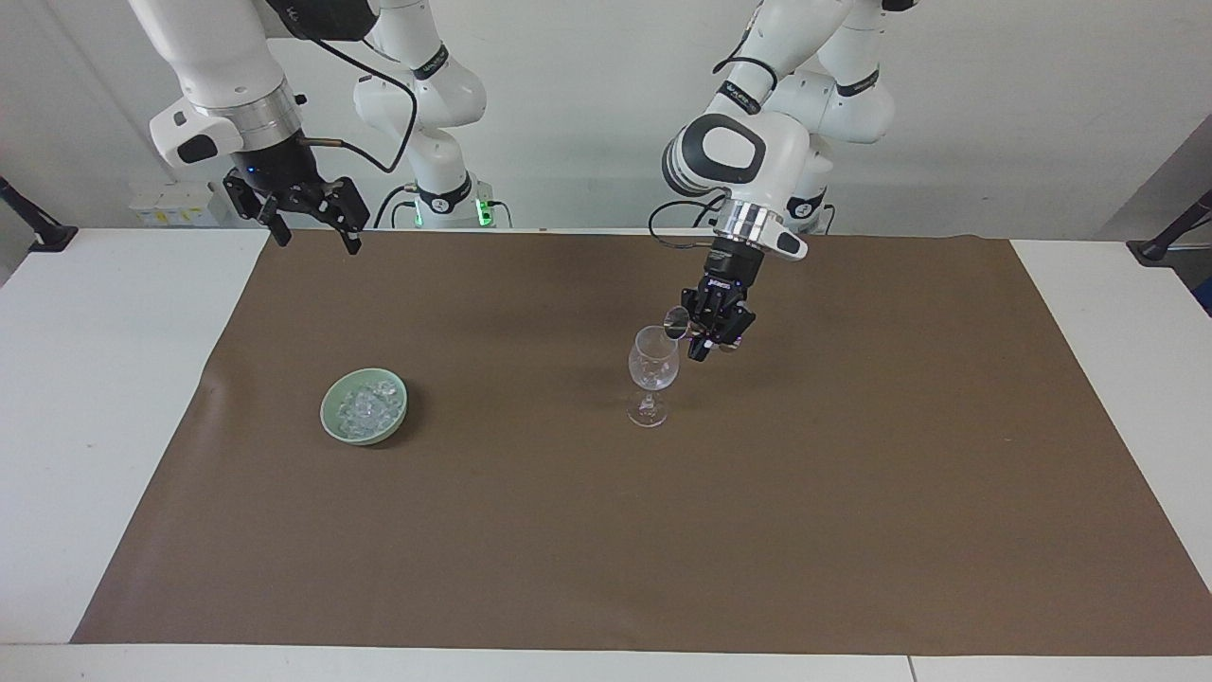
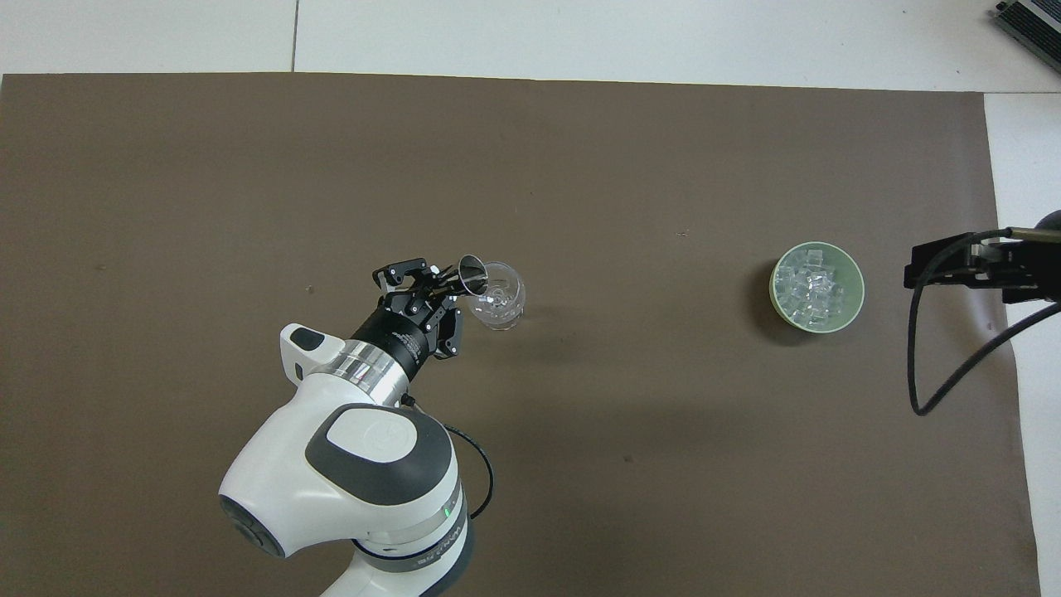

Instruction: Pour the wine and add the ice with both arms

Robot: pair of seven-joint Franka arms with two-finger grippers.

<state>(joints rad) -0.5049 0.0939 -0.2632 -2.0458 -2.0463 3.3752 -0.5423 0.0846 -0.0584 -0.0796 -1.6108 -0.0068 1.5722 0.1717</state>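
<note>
- The left hand (image 1: 708,333) is pinched tight on a small metal cup (image 1: 678,322), tipped over so its mouth hangs right at the rim of the wine glass (image 1: 652,363). That tilt is the pour, I'd guess.
- Can't really see any liquid in the cup or the glass, so no idea how much has actually gone in.
- The glass stands upright on the brown mat (image 1: 852,530), about mid-worktop, well apart from everything else. Makes sense: room for both arms to get at it.
- The ice (image 1: 365,405) sits piled in a green bowl (image 1: 343,426) toward the right arm's end of the worktop, about as far from the robots as the glass. None of it looks to be in the glass, though clear chunks in clear glass would be hard to spot.
- The right hand (image 1: 312,222) is waiting up in the air over the mat's edge at its own end, fingers spread and holding nothing. Handy spot, since the bowl is on its side, so it's probably the one that grabs the ice next.
- Main risk I see: the cup touching the rim and knocking that skinny-stemmed glass over.
</note>
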